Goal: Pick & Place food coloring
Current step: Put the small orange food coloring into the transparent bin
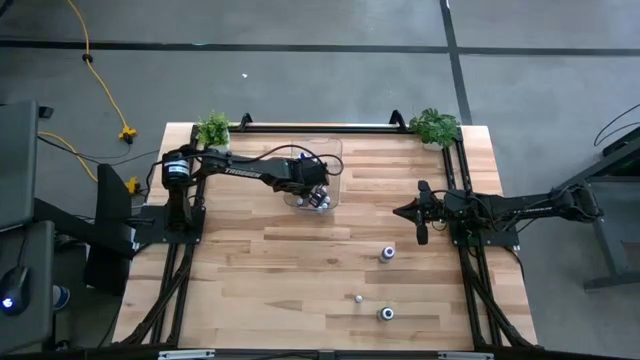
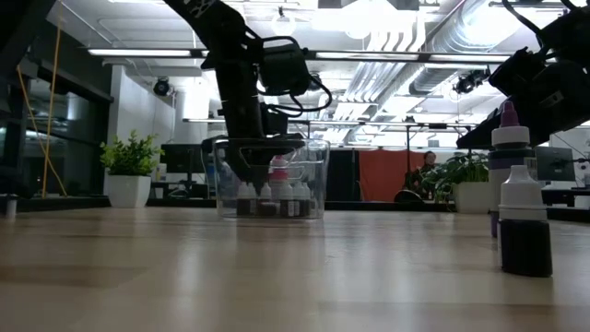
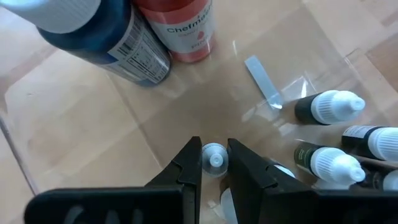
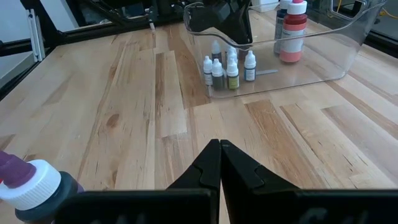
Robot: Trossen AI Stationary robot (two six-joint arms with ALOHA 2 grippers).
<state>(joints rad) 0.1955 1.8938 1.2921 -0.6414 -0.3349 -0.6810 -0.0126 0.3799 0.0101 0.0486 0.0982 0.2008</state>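
Observation:
My left gripper (image 1: 318,196) (image 3: 214,165) reaches down into the clear plastic bin (image 1: 335,165) at the table's far middle and is shut on a tiny food coloring bottle (image 3: 214,157). Beside it in the bin stand several tiny white-capped bottles (image 3: 329,107) on their bases, plus a larger red bottle (image 3: 186,28) and a dark blue one (image 3: 112,37). Three more bottles (image 1: 386,254) (image 1: 359,298) (image 1: 386,314) stand on the table's near right. My right gripper (image 1: 400,211) (image 4: 219,149) waits shut above the right side of the table. My left gripper pinches the tiny bottle by its clear cap (image 3: 215,149) between its two fingers (image 3: 189,163), coming from above and pointing down into the bin. The bottle stands upright below the fingers; whether its base rests on the bin floor is hidden.
The bin's clear walls (image 2: 313,175) surround my left gripper. Two potted plants (image 1: 213,129) (image 1: 435,125) stand at the far corners, with a black rail between them. A purple-bodied bottle (image 4: 31,186) stands close to my right gripper. Bare wood lies across the table's middle and near left.

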